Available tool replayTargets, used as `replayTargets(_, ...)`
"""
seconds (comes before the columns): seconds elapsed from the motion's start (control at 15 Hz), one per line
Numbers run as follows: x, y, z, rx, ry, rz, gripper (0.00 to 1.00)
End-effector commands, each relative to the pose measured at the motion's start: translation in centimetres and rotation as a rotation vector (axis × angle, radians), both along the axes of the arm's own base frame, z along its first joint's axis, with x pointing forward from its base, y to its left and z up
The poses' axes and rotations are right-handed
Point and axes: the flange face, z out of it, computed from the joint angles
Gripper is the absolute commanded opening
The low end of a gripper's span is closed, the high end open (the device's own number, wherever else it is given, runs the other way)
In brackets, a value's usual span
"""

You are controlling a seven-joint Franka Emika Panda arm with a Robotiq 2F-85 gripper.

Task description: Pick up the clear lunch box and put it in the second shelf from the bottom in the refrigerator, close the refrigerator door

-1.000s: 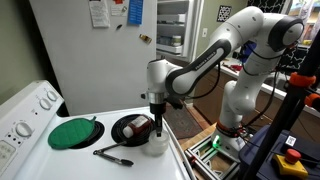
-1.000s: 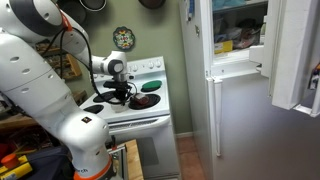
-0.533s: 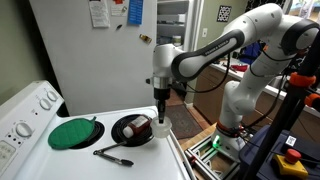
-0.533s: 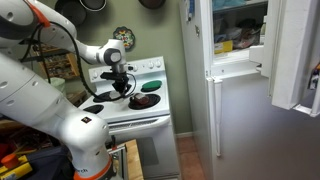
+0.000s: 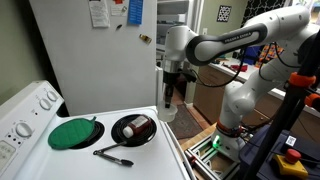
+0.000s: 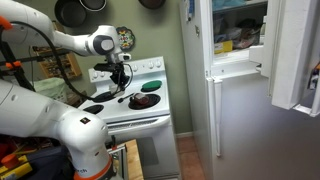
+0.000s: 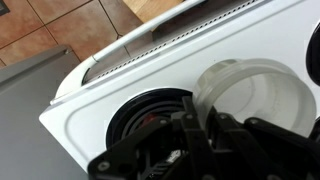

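Just illegible papers (image 5: 99,13) on refrigerator (image 5: 95,65)

Stove (image 5: 70,162): pot holder sits on its left part, bottle (image 5: 133,129) just right of the pot holder, utensil (image 5: 113,155) in front of the bottle. Refrigerator (image 5: 95,60) stands behind the stove. Claw (image 5: 170,100) hangs above the stove's right edge, clamped on the lunch box (image 7: 255,95), which is off the stove top. In an exterior view, refrigerator door (image 6: 295,55) stands open, right of the shelves (image 6: 235,40).

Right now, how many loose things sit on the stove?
3: green pot holder; red bottle beside it; dark utensil before the bottle. Lunch box hangs in the gripper. Some may be hidden.
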Motion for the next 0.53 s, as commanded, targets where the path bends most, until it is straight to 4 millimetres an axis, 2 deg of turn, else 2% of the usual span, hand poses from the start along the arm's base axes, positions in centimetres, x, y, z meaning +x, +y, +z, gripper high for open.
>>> replayTargets(0.0, 0.0, -0.1, 0.0, -0.003, 0.001, -0.001, 0.11)
replayTargets(0.13, 0.1, -0.2, -0.3, -0.007, 0.004, -0.004, 0.11)
replayTargets(0.2, 0.2, -0.4, 0.0, -0.013, 0.008, -0.015, 0.03)
replayTargets(0.27, 0.6, -0.7, 0.3, -0.007, 0.004, -0.04, 0.03)
replayTargets(0.47, 2.5, -3.0, 1.7, 0.0, -0.014, -0.19, 0.03)
